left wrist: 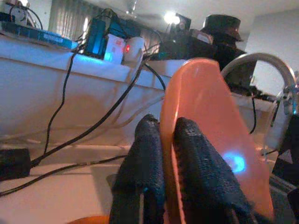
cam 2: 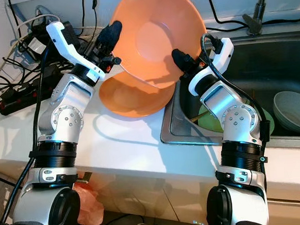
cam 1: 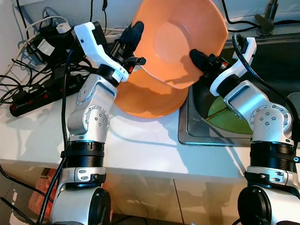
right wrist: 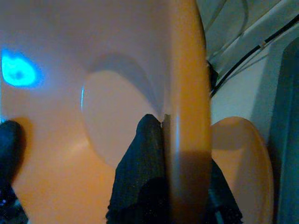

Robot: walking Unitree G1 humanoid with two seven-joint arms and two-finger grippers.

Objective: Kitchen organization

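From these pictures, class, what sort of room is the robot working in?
Most likely a home kitchen: a steel sink with a tap set in a white counter, and bowls, one orange bowl held up by both grippers.

Our two arms are silver, built of rounded metal segments dotted with small dark screws and joined by ribbed black rings; a black drum-shaped joint sits at the base of each. White curved housings cover our wrists, and black cables loop along both arms. Our left gripper (cam 1: 133, 34) and right gripper (cam 1: 197, 58) each carry two long black fingers (left wrist: 148, 172) with a rough, textured surface
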